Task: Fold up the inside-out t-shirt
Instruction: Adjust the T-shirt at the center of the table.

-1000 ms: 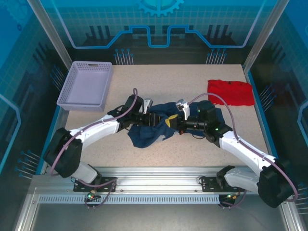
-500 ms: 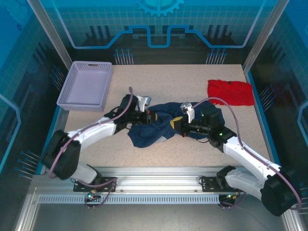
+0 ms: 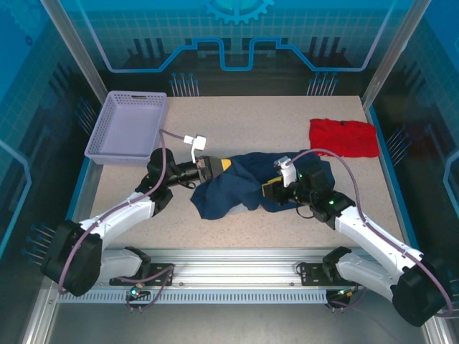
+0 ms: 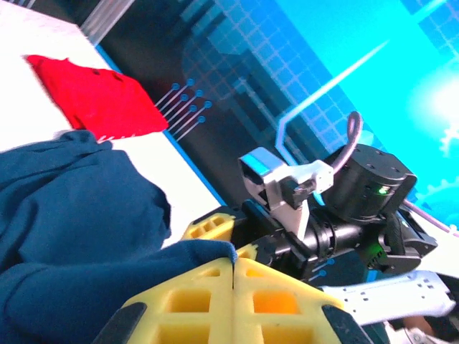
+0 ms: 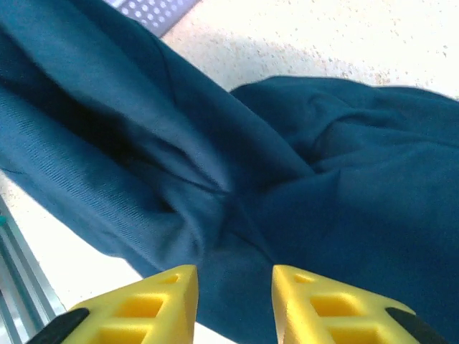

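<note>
Dark navy cloth t-shirt (image 3: 237,190) central on speckled beige table (image 3: 251,115), lavender plastic basket (image 3: 128,127) behind-left, red folded garment (image 3: 343,137) behind-right

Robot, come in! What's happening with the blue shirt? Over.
Left gripper shut on t-shirt edge. Right gripper open over the cloth. T-shirt bunched mid-table, not folded. Red garment lies apart.

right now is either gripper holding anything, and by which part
The left gripper pinches a fold at the left end of the navy t-shirt; the right gripper stands open, facing the cloth, holding nothing.
</note>
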Robot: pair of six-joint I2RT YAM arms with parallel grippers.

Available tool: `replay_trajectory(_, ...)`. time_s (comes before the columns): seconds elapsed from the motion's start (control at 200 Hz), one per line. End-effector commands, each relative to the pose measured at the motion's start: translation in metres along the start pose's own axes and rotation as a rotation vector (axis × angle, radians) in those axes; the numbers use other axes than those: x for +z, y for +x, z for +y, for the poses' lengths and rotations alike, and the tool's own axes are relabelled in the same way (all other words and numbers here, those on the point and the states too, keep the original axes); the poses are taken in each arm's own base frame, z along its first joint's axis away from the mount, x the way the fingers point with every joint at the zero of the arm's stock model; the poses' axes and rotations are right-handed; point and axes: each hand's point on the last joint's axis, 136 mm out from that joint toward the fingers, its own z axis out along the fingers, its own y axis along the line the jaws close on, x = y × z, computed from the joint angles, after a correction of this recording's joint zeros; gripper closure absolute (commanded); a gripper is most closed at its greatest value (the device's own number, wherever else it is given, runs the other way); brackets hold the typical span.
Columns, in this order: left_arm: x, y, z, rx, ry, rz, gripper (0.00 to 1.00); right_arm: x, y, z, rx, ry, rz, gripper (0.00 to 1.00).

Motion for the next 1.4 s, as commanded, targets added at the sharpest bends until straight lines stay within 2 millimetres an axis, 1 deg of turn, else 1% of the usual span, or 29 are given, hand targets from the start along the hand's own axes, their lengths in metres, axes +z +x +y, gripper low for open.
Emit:
replay_trajectory(0.0, -0.007, -0.002, -0.03, 0.119, 0.119, 0.01, 1.0, -0.017, -0.018, 0.013, -0.132, 0.011, -0.04, 0.57)
replay_trajectory(0.075, -0.007, 0.002, -0.032, 0.15, 0.131, 0.031, 1.0, -0.02, -0.032, 0.026, -0.169, -0.051, -0.085, 0.53)
replay_trajectory(0.11, -0.007, 0.004, -0.032, 0.156, 0.129, 0.042, 1.0, -0.018, -0.036, 0.029, -0.185, -0.066, -0.093, 0.52)
replay_trajectory(0.185, -0.008, 0.006, -0.032, 0.168, 0.123, 0.056, 1.0, -0.011, -0.043, 0.036, -0.218, -0.108, -0.087, 0.51)
replay_trajectory(0.27, -0.009, 0.008, -0.032, 0.176, 0.117, 0.066, 1.0, -0.003, -0.048, 0.048, -0.267, -0.17, -0.076, 0.47)
replay_trajectory(0.335, -0.009, 0.008, -0.032, 0.18, 0.11, 0.07, 1.0, 0.002, -0.052, 0.059, -0.299, -0.218, -0.071, 0.43)
replay_trajectory(0.41, -0.01, 0.009, -0.032, 0.183, 0.109, 0.076, 1.0, 0.011, -0.054, 0.059, -0.308, -0.22, -0.064, 0.42)
replay_trajectory(0.59, -0.01, 0.011, -0.03, 0.185, 0.103, 0.082, 1.0, 0.032, -0.065, 0.054, -0.315, -0.201, -0.048, 0.49)
replay_trajectory(0.655, -0.01, 0.011, -0.03, 0.189, 0.101, 0.081, 1.0, 0.042, -0.058, 0.054, -0.312, -0.219, -0.019, 0.54)
replay_trajectory(0.66, -0.01, 0.011, -0.03, 0.189, 0.101, 0.081, 1.0, 0.041, -0.064, 0.056, -0.316, -0.222, -0.031, 0.54)
replay_trajectory(0.67, -0.01, 0.011, -0.03, 0.19, 0.1, 0.079, 1.0, 0.041, -0.067, 0.058, -0.318, -0.229, -0.036, 0.55)
replay_trajectory(0.715, -0.01, 0.01, -0.028, 0.19, 0.091, 0.075, 1.0, 0.045, -0.066, 0.061, -0.314, -0.255, -0.025, 0.6)
replay_trajectory(0.75, -0.01, 0.008, -0.026, 0.19, 0.076, 0.068, 1.0, 0.047, -0.064, 0.064, -0.303, -0.278, -0.015, 0.7)
replay_trajectory(0.78, -0.01, 0.006, -0.021, 0.183, 0.043, 0.057, 1.0, 0.047, -0.062, 0.066, -0.288, -0.297, -0.007, 0.81)
replay_trajectory(0.805, -0.011, 0.003, -0.013, 0.174, -0.004, 0.038, 1.0, 0.044, -0.063, 0.068, -0.267, -0.322, -0.005, 0.89)
replay_trajectory(0.83, -0.013, -0.001, -0.002, 0.162, -0.073, 0.014, 1.0, 0.04, -0.064, 0.07, -0.241, -0.353, -0.007, 0.95)
replay_trajectory(0.855, -0.016, -0.005, 0.015, 0.144, -0.174, -0.01, 1.0, 0.035, -0.067, 0.073, -0.208, -0.39, -0.015, 1.0)
replay_trajectory(0.89, -0.025, -0.01, 0.04, 0.118, -0.337, -0.041, 1.0, 0.026, -0.072, 0.077, -0.159, -0.444, -0.029, 1.0)
replay_trajectory(0.925, -0.037, -0.011, 0.064, 0.094, -0.495, -0.051, 1.0, 0.018, -0.077, 0.079, -0.107, -0.486, -0.047, 1.0)
replay_trajectory(0.965, -0.047, -0.009, 0.08, 0.102, -0.603, -0.035, 1.0, 0.007, -0.088, 0.085, -0.075, -0.53, -0.081, 1.0)
replay_trajectory(0.97, -0.047, -0.009, 0.081, 0.104, -0.611, -0.033, 1.0, 0.008, -0.084, 0.084, -0.066, -0.534, -0.075, 1.0)
replay_trajectory(0.985, -0.05, -0.008, 0.084, 0.11, -0.635, -0.02, 0.99, 0.007, -0.082, 0.084, -0.048, -0.542, -0.072, 1.0)
replay_trajectory(1.02, -0.054, -0.006, 0.089, 0.115, -0.682, -0.002, 0.96, 0.005, -0.084, 0.087, -0.024, -0.557, -0.078, 1.0)
replay_trajectory(1.1, -0.059, -0.004, 0.09, 0.134, -0.717, 0.02, 0.87, 0.003, -0.088, 0.09, 0.031, -0.582, -0.082, 1.0)
replay_trajectory(1.165, -0.064, -0.002, 0.089, 0.15, -0.742, 0.028, 0.74, 0.006, -0.09, 0.089, 0.074, -0.581, -0.079, 1.0)
replay_trajectory(1.29, -0.073, 0.002, 0.074, 0.193, -0.764, 0.034, 0.56, 0.01, -0.093, 0.084, 0.106, -0.562, -0.086, 1.0)
replay_trajectory(1.346, -0.073, 0.006, 0.064, 0.221, -0.75, 0.041, 0.51, 0.012, -0.095, 0.08, 0.124, -0.546, -0.088, 1.0)
replay_trajectory(1.396, -0.07, 0.011, 0.051, 0.248, -0.714, 0.051, 0.49, 0.014, -0.097, 0.076, 0.141, -0.532, -0.086, 1.0)
